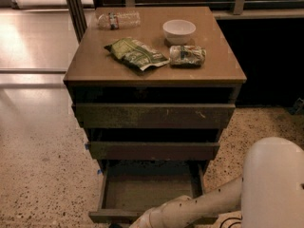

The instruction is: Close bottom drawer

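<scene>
The bottom drawer [147, 189] is the lowest of three dark olive-brown drawers in the cabinet. It stands pulled out, and its shallow tray is empty. Its flat front [107, 216] runs along the bottom edge of the camera view. My white arm [204, 205] reaches in from the lower right, over the drawer's front edge. My gripper [124, 223] is at the very bottom of the view, at the drawer front, and is mostly cut off by the picture's edge.
The middle drawer front [152, 150] and the upper drawer front [152, 115] sit above and stick out slightly. On the cabinet top [95, 61] lie a green snack bag [136, 53], a white bowl [179, 31], a can on its side and a plastic bottle [118, 19]. Speckled floor lies to the left.
</scene>
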Robot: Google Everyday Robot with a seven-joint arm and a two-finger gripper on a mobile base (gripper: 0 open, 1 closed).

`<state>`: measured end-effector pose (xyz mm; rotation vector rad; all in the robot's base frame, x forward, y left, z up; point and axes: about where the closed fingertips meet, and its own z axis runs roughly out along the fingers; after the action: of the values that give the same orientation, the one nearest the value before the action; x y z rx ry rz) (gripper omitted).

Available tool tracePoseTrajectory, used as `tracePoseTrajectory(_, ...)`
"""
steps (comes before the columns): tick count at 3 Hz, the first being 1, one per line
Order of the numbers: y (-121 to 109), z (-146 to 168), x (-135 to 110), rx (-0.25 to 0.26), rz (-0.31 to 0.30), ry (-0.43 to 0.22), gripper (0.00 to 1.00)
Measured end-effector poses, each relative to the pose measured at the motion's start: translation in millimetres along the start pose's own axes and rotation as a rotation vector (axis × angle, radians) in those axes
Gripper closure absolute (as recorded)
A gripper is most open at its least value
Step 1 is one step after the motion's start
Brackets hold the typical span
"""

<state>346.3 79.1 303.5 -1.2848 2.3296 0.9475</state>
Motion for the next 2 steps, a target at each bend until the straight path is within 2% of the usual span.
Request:
tracePoseTrajectory(1, -29, -6, 16, 0.088, 0.077, 0.046, 1.00)
tracePoseTrajectory(2, -47, -5, 20, 0.134, 0.090, 0.057, 1.00)
